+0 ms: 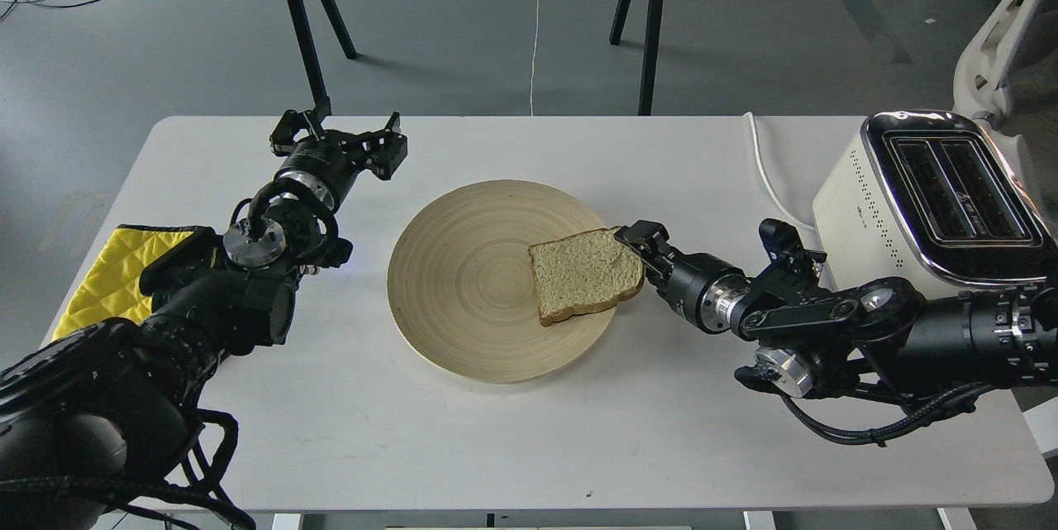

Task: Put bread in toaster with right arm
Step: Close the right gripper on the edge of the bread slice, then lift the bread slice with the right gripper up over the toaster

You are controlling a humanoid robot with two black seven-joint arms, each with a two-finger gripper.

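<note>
right end effector (630, 239) at bread (585, 274) edge, grip unclear | left end effector (388, 151) open | toaster (934, 199) slots unobstructed

Your right gripper (635, 242) reaches low toward centre, fingers hard to separate; your left gripper (347, 141) hangs spread, raised.

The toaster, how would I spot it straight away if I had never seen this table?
Start at the white table and look to its far right edge, beyond the round wooden plate holding the bread. The toaster stands there, just behind the right arm. It is the only boxy cream-white thing, with a shiny chrome top, two dark slots and dotted holes on its side.
</note>
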